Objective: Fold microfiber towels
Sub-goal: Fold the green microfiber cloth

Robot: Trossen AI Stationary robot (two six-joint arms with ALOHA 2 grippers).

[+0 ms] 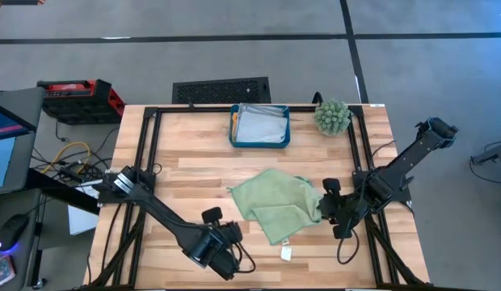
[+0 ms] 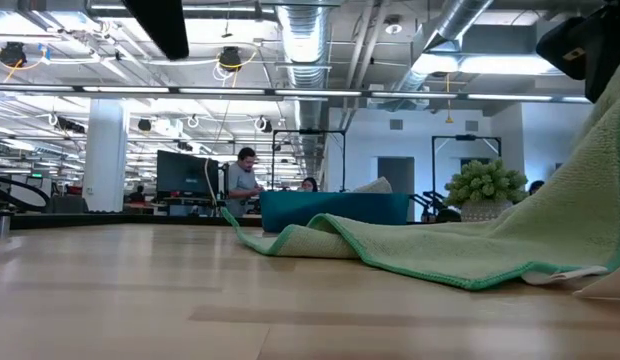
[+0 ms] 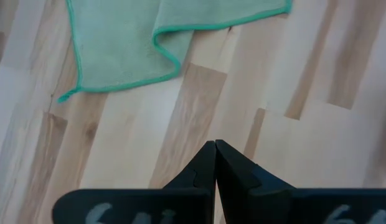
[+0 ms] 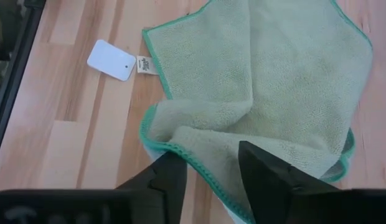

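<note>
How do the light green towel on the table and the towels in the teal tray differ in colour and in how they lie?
The light green towel is pale green with a darker green hem; the towels in the teal tray look pale grey-blue. The green one lies rumpled and partly doubled over on the bare wooden table, its right end raised between the open right gripper's fingers; the others lie flat inside the tray. All are soft cloths.

A light green towel with a darker green hem lies loosely folded and rumpled at the middle of the wooden table, its white tag trailing from one corner (pale grey-blue towels sit in the teal tray beyond).
</note>
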